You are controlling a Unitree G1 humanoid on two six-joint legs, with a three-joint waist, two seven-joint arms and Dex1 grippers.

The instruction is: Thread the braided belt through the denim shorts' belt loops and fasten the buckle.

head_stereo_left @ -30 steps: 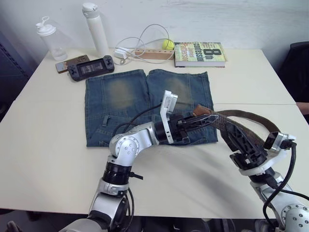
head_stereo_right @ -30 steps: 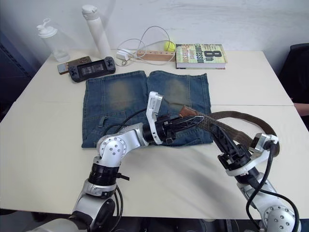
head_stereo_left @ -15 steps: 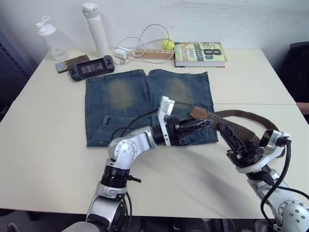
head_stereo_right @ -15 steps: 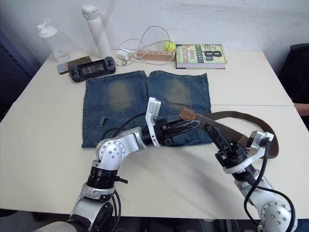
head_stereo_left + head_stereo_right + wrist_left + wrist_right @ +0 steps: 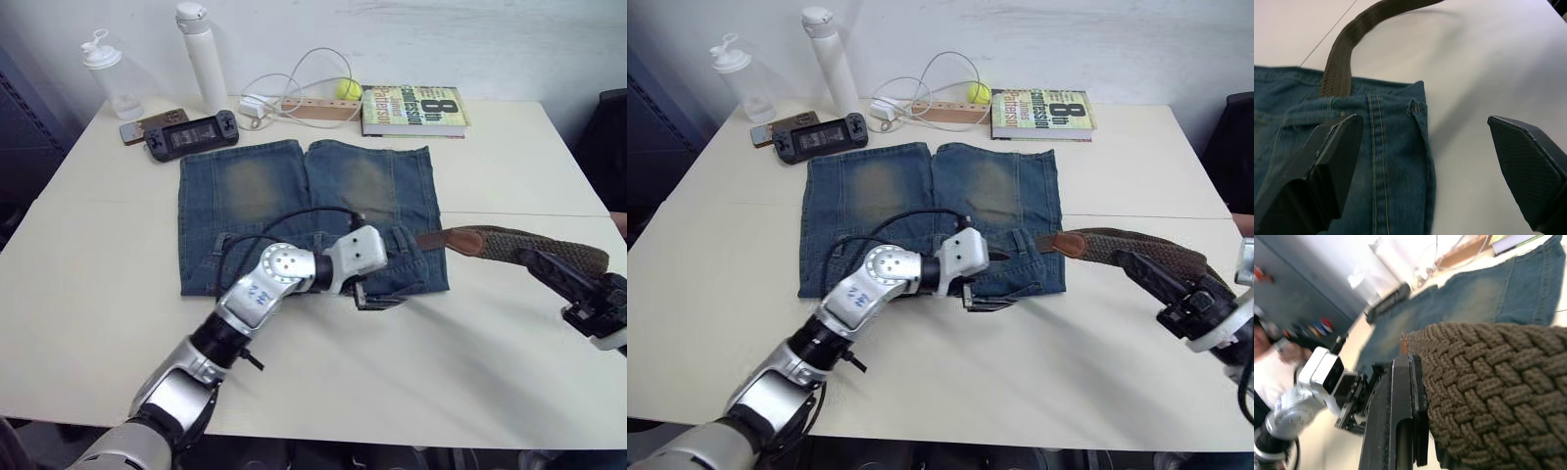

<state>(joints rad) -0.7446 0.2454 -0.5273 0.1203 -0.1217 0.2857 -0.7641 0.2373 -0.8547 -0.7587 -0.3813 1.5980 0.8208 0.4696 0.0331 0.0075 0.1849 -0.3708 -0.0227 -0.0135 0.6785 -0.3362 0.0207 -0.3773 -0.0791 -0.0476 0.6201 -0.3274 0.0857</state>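
The left gripper (image 5: 1425, 161) has its fingers (image 5: 1327, 161) spread wide with nothing between them, low over the waistband corner of the shorts (image 5: 255, 206). A belt loop (image 5: 1414, 108) sits between the two fingers in the left wrist view, a short denim strip with yellow stitching running beside it.

The right gripper (image 5: 1161, 286) is closed on the belt (image 5: 1136, 250), the woven strap pressed against one black finger (image 5: 1400, 416) in the right wrist view. The belt is a dark olive-brown braid, its weave coarse and plain to see up close. From the right gripper it runs across the bench (image 5: 392, 372) toward the shorts, its tan leather tip (image 5: 460, 242) lying at the waistband's right end, just beside the denim. Whether the tip has entered a loop I cannot tell.

The shorts lie flat in the middle of the bench, waistband toward the robot, legs pointing away. They are blue denim with a faded brownish patch on each leg.

Beyond the shorts lie a book (image 5: 413, 108), a white cable (image 5: 294, 83), a yellow ball (image 5: 343, 89), a game console (image 5: 191, 135) and two bottles (image 5: 206, 59).
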